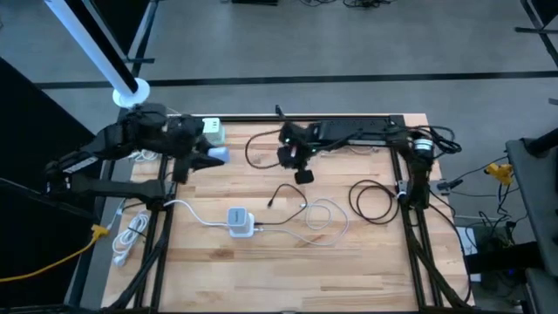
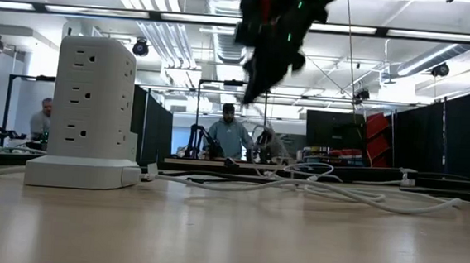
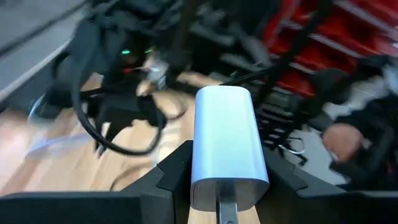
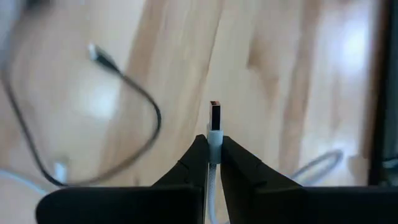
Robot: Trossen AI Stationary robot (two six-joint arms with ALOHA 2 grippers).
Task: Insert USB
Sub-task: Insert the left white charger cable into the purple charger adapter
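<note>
Across the pale plank table (image 1: 349,270), your left gripper (image 3: 221,180) is clamped on a smooth, rounded white charger block (image 3: 224,140) held above the table's far left. Your right gripper (image 4: 213,155) is pinched together on the white cable's USB plug (image 4: 214,118), its flat metal tip poking free, above the table's far middle. Square that tip to the block's port, then push straight, gently.

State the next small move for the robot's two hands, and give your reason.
Probably bring the right hand, shut on the white USB plug, toward the charger block held in the left hand; the two are apart.
</note>
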